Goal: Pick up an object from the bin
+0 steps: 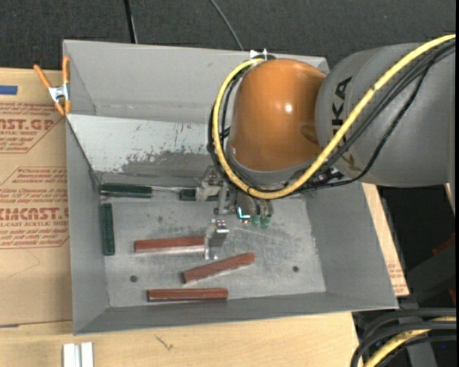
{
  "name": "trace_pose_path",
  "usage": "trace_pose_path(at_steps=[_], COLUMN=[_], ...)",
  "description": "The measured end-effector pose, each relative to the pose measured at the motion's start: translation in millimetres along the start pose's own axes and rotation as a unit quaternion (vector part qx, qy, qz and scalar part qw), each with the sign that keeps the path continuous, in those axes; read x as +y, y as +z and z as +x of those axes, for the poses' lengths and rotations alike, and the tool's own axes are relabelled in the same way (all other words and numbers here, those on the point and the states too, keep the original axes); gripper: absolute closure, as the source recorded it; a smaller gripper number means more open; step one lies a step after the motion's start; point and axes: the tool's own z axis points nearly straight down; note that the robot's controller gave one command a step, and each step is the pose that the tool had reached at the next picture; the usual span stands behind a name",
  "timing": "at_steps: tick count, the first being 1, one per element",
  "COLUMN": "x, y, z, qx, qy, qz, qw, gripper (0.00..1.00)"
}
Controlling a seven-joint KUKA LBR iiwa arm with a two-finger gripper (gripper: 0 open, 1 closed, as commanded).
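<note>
Grey sheet metal makes up the bin (pixel 138 82), its scuffed floor set with a handful of loose sticks, several of which lie close to one another.

Nearest, toward the bottom of the frame, a reddish-brown stick (pixel 187 294) lies flat and level, close to the front wall. Just above it, a second reddish-brown stick (pixel 218 267) lies tilted, with its right end higher in the frame. Above that, a third reddish-brown stick (pixel 168 245) lies nearly level at the middle of the floor.

The gripper (pixel 214 243) hangs low at the right end of this third stick, with the tilted one just below it. Whether it is spread or closed I cannot tell from here, nor whether it touches either stick.

At the left of the floor, a dark green stick (pixel 106 229) lies lengthwise up the frame. Farther back, another dark green stick (pixel 125 192) lies level near the foot of the rear wall.

Over the upper middle of the frame bulges the arm's orange cover (pixel 275 117), ringed by a yellow cable (pixel 352 128), and the grey arm runs off to the right.
</note>
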Motion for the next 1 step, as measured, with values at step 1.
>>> trace_pose_path(at_steps=[1], x=[-0.6], y=[-4.4], z=[-1.7], qx=[-0.004], qy=[0.0], qz=[0.0], qw=[1.0], gripper=[0.0])
